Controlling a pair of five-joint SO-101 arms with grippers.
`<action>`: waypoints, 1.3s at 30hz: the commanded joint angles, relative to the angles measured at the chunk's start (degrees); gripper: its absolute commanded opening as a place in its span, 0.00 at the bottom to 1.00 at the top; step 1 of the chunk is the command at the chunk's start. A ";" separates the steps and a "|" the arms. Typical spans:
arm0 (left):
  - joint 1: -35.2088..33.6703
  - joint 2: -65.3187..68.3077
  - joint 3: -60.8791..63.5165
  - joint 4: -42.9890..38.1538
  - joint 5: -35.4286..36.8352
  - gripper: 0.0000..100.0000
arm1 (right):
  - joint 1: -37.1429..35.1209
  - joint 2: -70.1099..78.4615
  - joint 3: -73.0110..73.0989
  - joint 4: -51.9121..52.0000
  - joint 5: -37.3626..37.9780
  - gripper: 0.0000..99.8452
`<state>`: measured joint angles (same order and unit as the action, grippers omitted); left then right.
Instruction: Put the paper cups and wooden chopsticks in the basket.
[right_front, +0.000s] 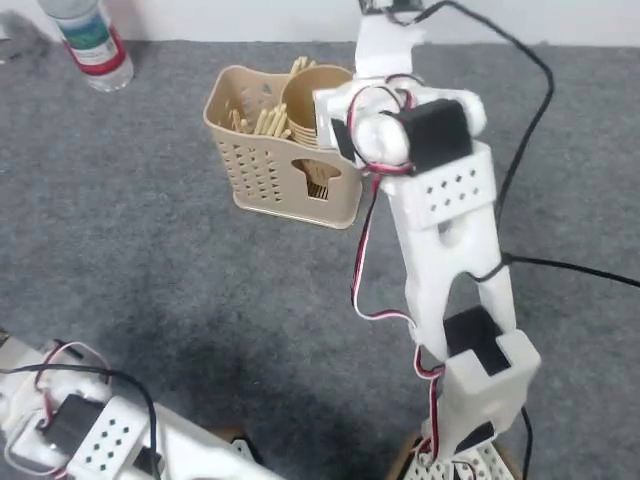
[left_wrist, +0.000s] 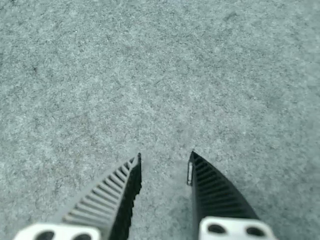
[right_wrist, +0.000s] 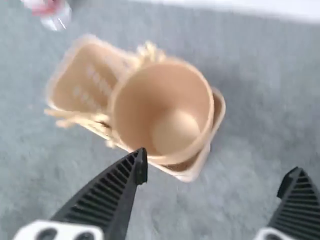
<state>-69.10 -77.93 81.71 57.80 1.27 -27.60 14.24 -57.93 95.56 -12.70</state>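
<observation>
Paper cup (right_front: 300, 100) stood in the basket (right_front: 265, 170), upper centre of frame, beneath the spread right jaws; left jaws spread too.

The two arms (right_front: 445, 200) have white plastic shells with small round holes, black motors (right_front: 432, 130), thin red, white and black cables (right_front: 356, 270), and black ribbed fingers (left_wrist: 112, 195).
</observation>
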 joint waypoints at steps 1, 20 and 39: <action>-0.09 -0.70 -0.31 0.00 0.62 0.15 | 0.04 -1.71 -2.64 -3.21 -0.79 0.40; -0.09 -0.70 -0.31 0.00 0.62 0.15 | 4.62 19.82 -2.81 -4.26 -3.69 0.24; 0.00 -0.70 -0.31 0.00 0.62 0.15 | 13.41 21.41 -16.00 5.05 4.31 0.01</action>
<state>-69.19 -77.93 81.71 57.80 1.27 -16.26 36.40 -67.34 97.05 -12.09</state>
